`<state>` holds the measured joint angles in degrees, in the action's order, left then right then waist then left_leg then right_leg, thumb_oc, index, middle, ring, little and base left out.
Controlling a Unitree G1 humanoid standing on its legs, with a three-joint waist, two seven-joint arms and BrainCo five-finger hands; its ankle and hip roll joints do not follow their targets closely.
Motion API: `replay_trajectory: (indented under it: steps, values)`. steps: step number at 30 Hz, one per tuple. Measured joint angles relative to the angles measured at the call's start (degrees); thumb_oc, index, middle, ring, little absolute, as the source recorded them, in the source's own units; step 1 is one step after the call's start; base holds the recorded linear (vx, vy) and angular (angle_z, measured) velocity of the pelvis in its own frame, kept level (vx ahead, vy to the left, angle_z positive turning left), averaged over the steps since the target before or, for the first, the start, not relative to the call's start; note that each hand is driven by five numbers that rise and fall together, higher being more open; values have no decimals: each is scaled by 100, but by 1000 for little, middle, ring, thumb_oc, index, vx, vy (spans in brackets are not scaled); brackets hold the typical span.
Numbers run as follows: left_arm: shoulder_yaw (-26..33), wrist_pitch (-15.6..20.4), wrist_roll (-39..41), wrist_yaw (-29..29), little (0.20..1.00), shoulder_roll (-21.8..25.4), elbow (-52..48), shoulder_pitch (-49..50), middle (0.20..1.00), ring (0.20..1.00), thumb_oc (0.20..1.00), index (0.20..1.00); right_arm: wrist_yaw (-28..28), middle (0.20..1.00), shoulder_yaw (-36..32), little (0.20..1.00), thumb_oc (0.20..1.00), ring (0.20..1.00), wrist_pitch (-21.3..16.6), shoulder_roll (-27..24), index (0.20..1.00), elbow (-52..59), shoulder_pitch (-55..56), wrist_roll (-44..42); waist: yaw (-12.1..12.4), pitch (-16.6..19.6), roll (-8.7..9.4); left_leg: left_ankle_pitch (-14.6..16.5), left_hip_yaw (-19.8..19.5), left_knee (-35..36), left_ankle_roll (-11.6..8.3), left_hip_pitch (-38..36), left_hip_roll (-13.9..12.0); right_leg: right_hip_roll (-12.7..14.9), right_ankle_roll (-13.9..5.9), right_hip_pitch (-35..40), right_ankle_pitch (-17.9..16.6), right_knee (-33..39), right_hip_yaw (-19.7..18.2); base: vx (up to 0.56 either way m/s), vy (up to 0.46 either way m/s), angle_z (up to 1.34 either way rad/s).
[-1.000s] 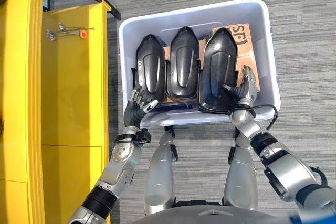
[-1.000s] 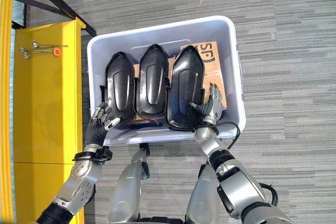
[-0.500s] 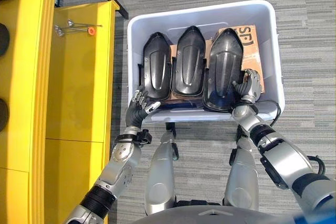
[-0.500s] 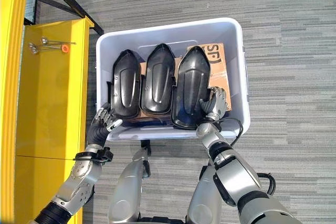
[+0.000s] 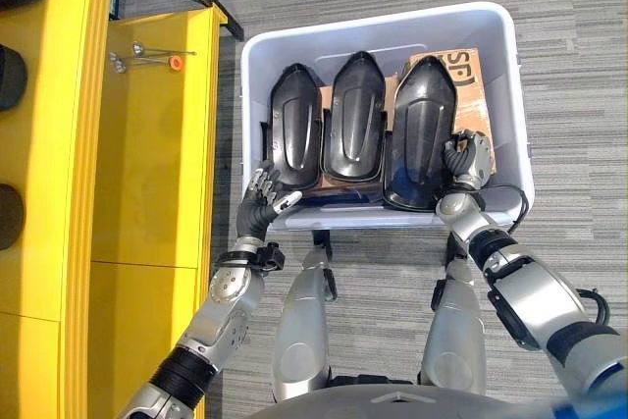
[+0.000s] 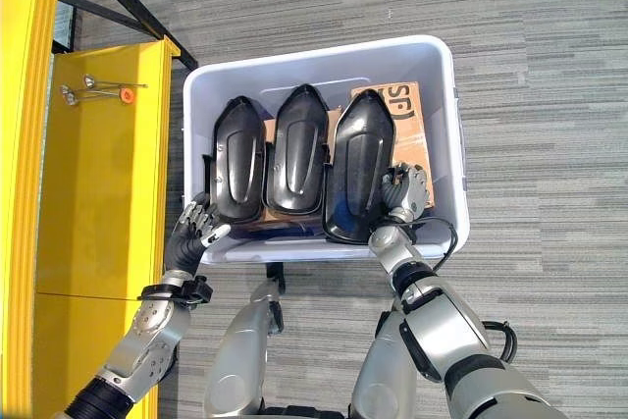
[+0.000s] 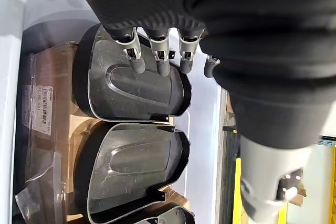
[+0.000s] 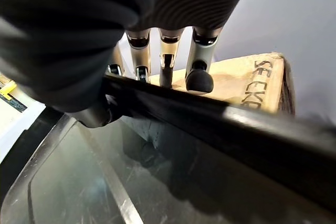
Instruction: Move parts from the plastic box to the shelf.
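1. The left hand point(image 5: 257, 205) hovers at the near left corner of the white plastic box point(image 5: 513, 105), its fingers point(image 7: 137, 64) relaxed and spread, holding nothing.
2. The right hand point(image 5: 465, 157) is inside the box near its front wall, with the thumb over the edge of the right black part point(image 5: 420, 131) and the fingers on its outer side, clamping that edge.
3. The middle black part point(image 5: 354, 116) and the left black part point(image 5: 294, 126) lie side by side in the box, beside the right one.
4. Brown cardboard point(image 5: 467, 85) lies under the parts, toward the box's right side.
5. The yellow shelf point(image 5: 147, 134) stands just left of the box.
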<state>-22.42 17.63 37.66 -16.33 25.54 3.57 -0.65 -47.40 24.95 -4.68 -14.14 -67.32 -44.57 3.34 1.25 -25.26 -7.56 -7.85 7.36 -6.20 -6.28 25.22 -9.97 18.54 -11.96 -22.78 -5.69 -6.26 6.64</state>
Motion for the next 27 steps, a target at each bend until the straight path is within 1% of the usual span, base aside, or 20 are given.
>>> replay_trajectory:
  steps: [3,7,8,9,10,12,13,14,15,16,18,19,27]
  values:
    - [1,0,0,-7,1000,0,0,-1,1000,1000,1000,1000,0,200,0,200,200,200,-15,0,200,11,0,-100,-6,0,0,-2,0,-3,2,1,0,0,4,0,-2,-3,0,0,0,0]
    - [7,1,1,-36,1000,0,0,-13,1000,1000,1000,1000,20,200,-73,200,200,200,-120,-72,200,900,295,-690,-20,1,1,1,8,-24,17,38,-2,-2,23,-54,2,-37,-21,0,0,0]
    - [7,1,2,-84,1000,-3,1,-19,1000,1000,1000,1000,118,200,-251,200,200,200,-296,-75,200,1437,485,-1030,-54,1,2,24,10,-91,28,126,-10,-5,24,-120,4,-59,-30,0,0,0]
    - [3,0,2,-127,1000,-6,3,-23,1000,1000,1000,1000,170,200,-267,200,200,200,-356,-88,200,1589,559,-1130,-70,0,4,33,9,-110,31,146,-11,-7,24,-138,4,-69,-36,-4,-32,-1]
    - [6,-6,2,-156,1000,-15,6,-37,1000,1000,1000,1000,316,200,-344,200,200,200,-402,-175,200,2076,767,-1460,-85,-1,6,35,7,-111,33,152,-11,-9,22,-141,6,-70,-37,0,0,0]
    - [34,-7,2,-160,1000,-16,4,-42,1000,1000,1000,1000,522,200,-512,200,200,200,-508,-255,200,2544,987,-1893,-121,-5,14,38,9,-120,31,151,-19,-16,21,-138,8,-69,-39,0,0,0]
    - [54,-10,5,-171,1000,-9,8,-44,1000,1000,1000,1000,733,200,-517,200,200,200,-605,-261,200,2789,1149,-2169,-107,-9,18,40,9,-130,33,154,-19,-19,20,-134,11,-68,-39,0,0,0]
    - [59,-16,5,-166,1000,-19,-8,-50,1000,1000,1000,1000,849,200,-562,200,200,200,-616,-281,200,3003,1292,-2362,-131,-17,27,41,13,-132,33,155,-20,-20,17,-135,13,-68,-40,0,0,0]
    - [69,-30,8,-167,1000,-17,-3,-32,1000,1000,1000,1000,931,200,-643,200,200,200,-634,-318,200,3355,1504,-2523,-144,-28,43,39,7,-135,29,154,-20,-21,15,-127,14,-68,-38,0,0,0]
    - [130,-75,10,-170,1000,-16,-4,-4,1000,1000,1000,1000,1022,200,-649,200,200,200,-697,-272,200,3714,1748,-2693,-170,-68,106,73,8,-187,49,143,-25,-21,14,-95,19,-66,-38,0,0,0]
    - [196,-99,17,-167,1000,-17,-4,-21,1000,1000,1000,1000,1105,200,-646,200,200,200,-712,-255,200,3907,1819,-2794,-197,-104,164,94,9,-200,61,134,-25,-21,15,-80,23,-65,-39,5,-37,-1]
    - [272,-103,43,-160,1000,-14,-5,-17,1000,1000,1000,1000,1149,200,-660,200,200,200,-794,-254,200,4087,1892,-2897,-192,-145,232,96,11,-201,64,108,-31,-22,15,-59,23,-66,-41,5,-41,0]
    - [399,-190,126,-151,1000,-13,-5,4,1000,1000,1000,1000,1418,200,-721,200,200,200,-1104,-224,200,4971,2236,-3371,-195,-220,356,104,11,-200,61,39,-34,-25,16,6,20,-62,-43,1,-4,0]
